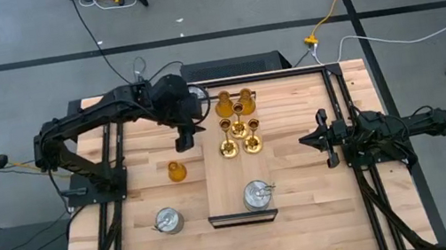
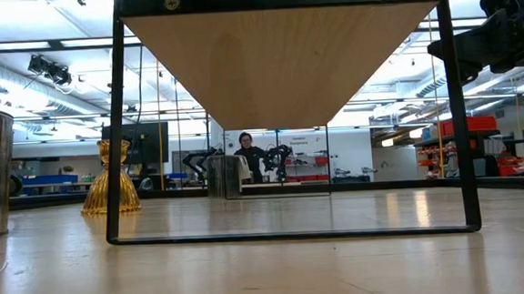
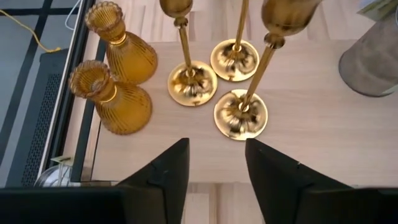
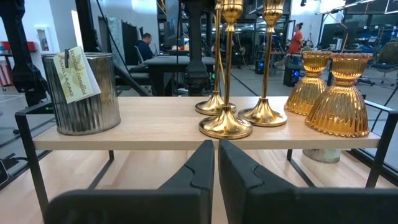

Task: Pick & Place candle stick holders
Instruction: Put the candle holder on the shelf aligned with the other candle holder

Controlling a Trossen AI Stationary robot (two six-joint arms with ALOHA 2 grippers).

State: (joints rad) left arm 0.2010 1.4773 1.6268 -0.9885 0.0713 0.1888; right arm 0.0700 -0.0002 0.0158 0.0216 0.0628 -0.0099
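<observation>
Candle stick holders: three gold (image 1: pixel 239 136) and two amber (image 1: pixel 235 102) grouped on a raised wooden shelf (image 1: pixel 220 188) at desk (image 1: pixel 317 209) centre; one silver (image 1: pixel 257 195) at the shelf's 6 o'clock end. One amber (image 1: pixel 176 171) and one silver (image 1: pixel 168 221) stand on the desk at 9 o'clock of the shelf. Left gripper (image 1: pixel 185 140) empty, fingers parted, at the shelf's 10 o'clock corner. Right gripper (image 1: pixel 311 140) clenched, empty, at 3 o'clock.
</observation>
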